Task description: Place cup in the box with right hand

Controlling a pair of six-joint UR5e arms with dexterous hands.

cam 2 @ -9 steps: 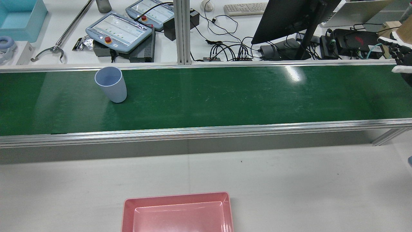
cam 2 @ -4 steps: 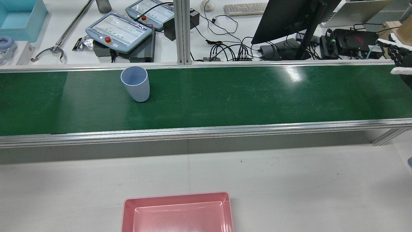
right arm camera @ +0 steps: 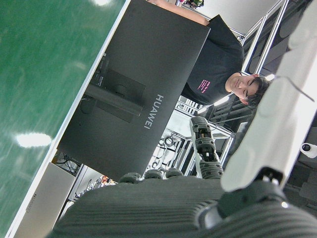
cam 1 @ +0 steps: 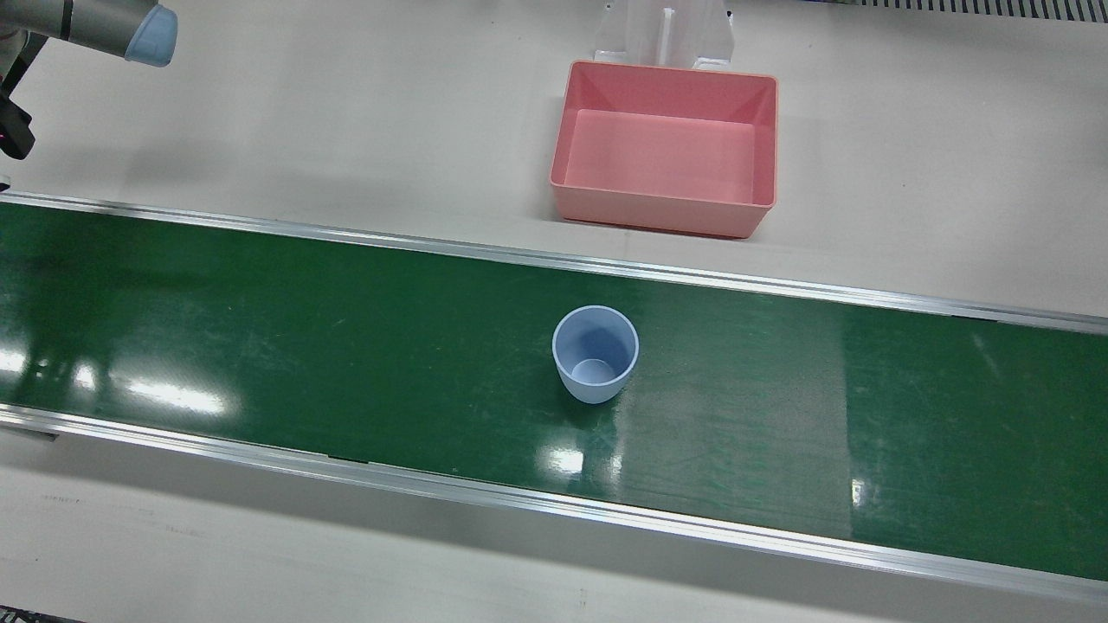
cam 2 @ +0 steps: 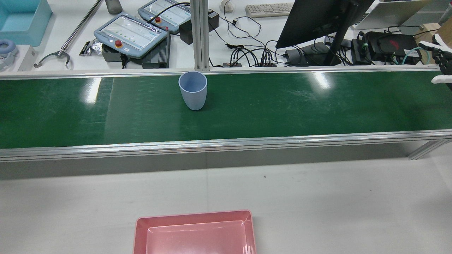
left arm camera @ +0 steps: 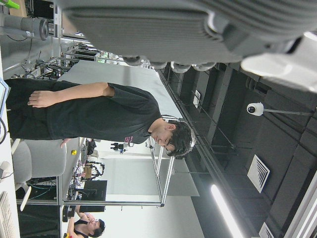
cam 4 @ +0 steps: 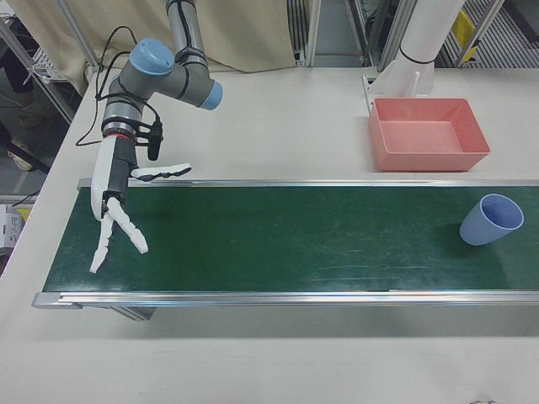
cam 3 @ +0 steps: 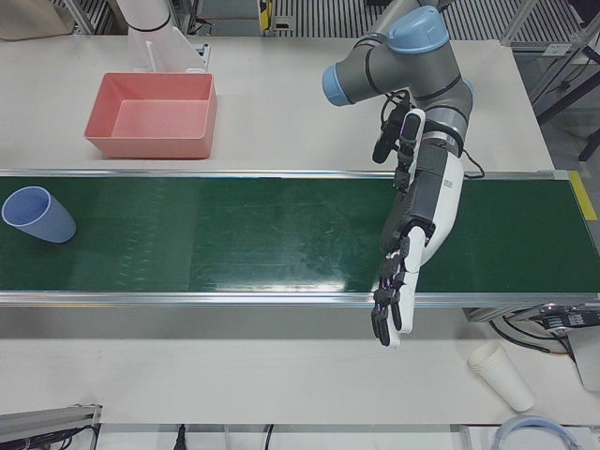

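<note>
A light blue cup (cam 2: 192,90) stands upright on the green belt (cam 2: 300,106), midway across the belt's width and about mid-length; it also shows in the front view (cam 1: 595,353) and at the right of the right-front view (cam 4: 491,220). The pink box (cam 1: 665,210) sits empty on the white table beside the belt, and in the rear view (cam 2: 194,216) it is at the bottom. My right hand (cam 4: 114,202) is open with fingers spread, hovering over the belt's end far from the cup; it shows at the rear view's right edge (cam 2: 443,60). My left hand (cam 3: 412,253) is open and empty over the belt's other end.
A black monitor (cam 2: 317,21), two teach pendants (cam 2: 130,35), cables and a keyboard lie on the desk beyond the belt. Stacked paper cups (cam 3: 502,375) lie on the table near my left hand. Aluminium rails (cam 2: 226,143) edge the belt.
The cup has travelled along the belt to the right in the rear view, from the left part to about the middle. My right hand has shifted only slightly at the right edge.
</note>
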